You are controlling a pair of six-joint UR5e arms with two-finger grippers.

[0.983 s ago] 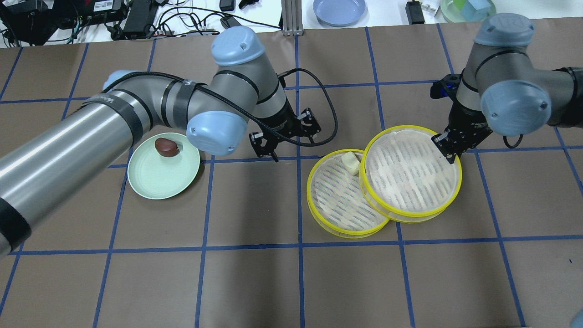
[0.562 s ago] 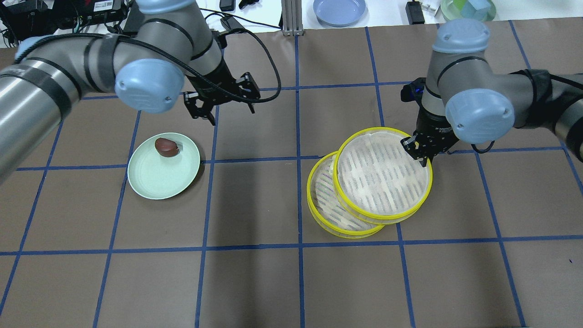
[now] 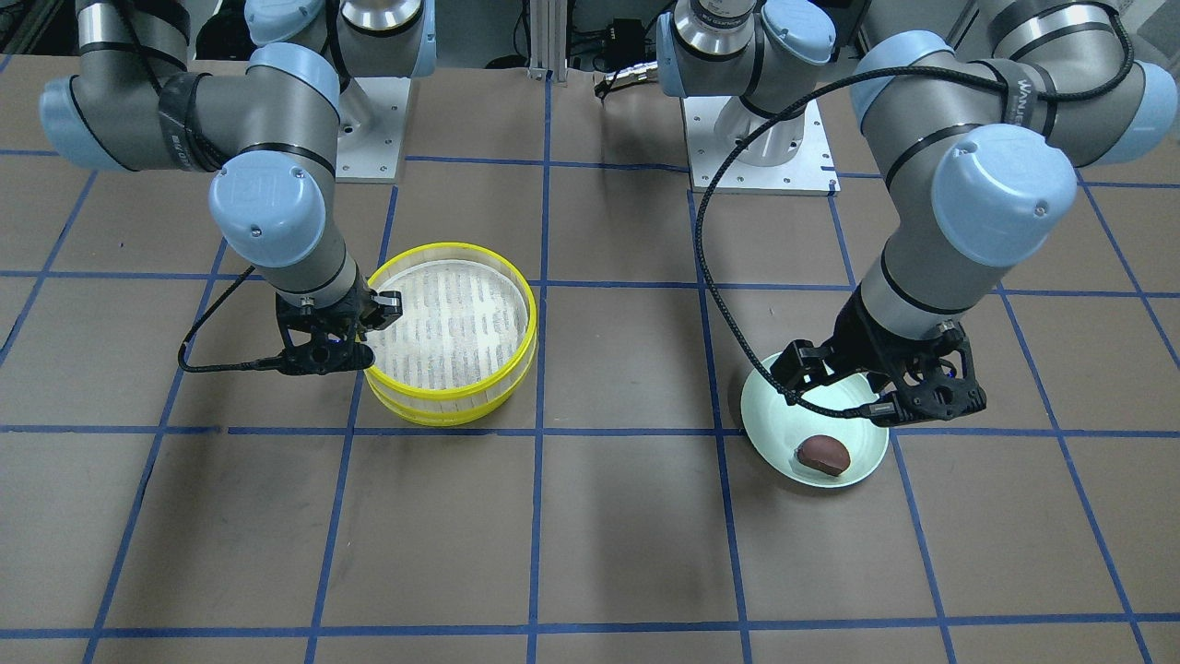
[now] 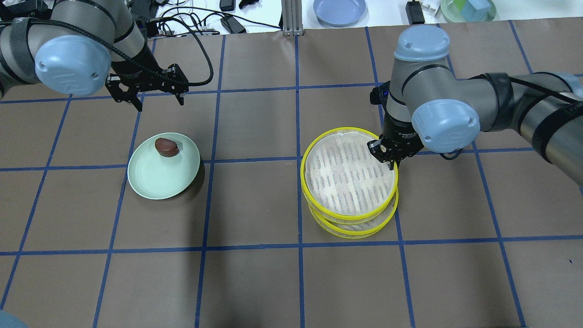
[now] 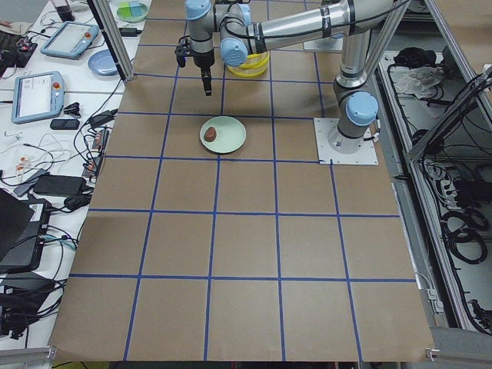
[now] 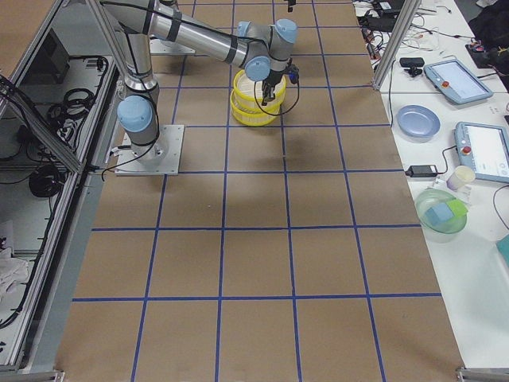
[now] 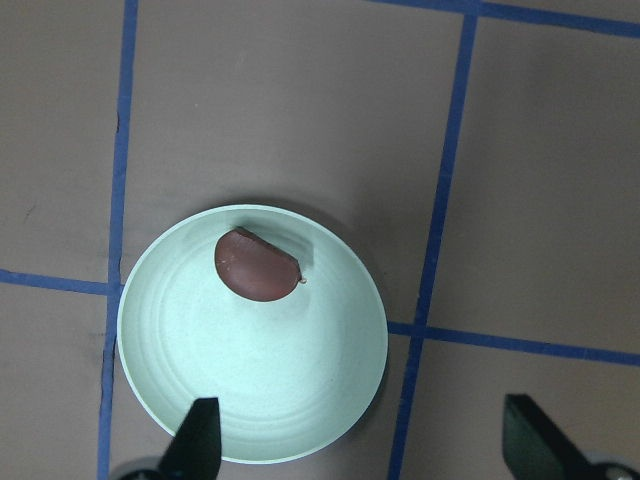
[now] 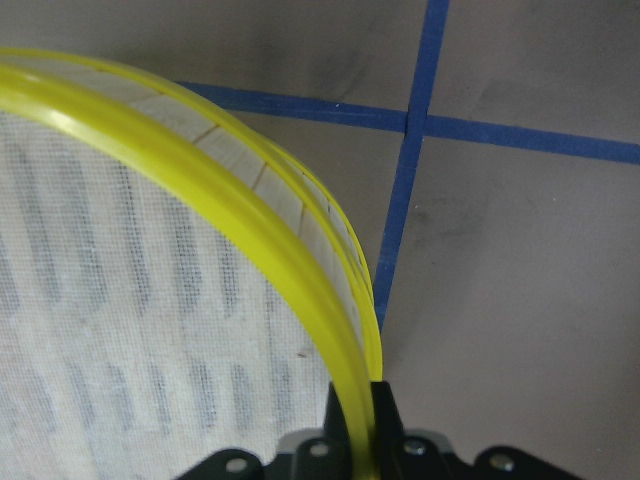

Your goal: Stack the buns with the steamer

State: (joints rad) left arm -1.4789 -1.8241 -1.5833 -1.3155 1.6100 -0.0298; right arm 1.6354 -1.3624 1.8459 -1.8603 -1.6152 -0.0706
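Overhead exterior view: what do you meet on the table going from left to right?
Pale green plate, brown bun on it → upper steamer tray atop the lower steamer tray → right end effector gripping the upper rim.

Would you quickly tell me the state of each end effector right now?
Left end effector: open, holding nothing.
Right end effector: closed on the rim of the upper steamer tray.

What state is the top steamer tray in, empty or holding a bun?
Empty: the top steamer tray shows only bare cloth. The brown bun lies on the green plate; the right tool grips the tray's rim.
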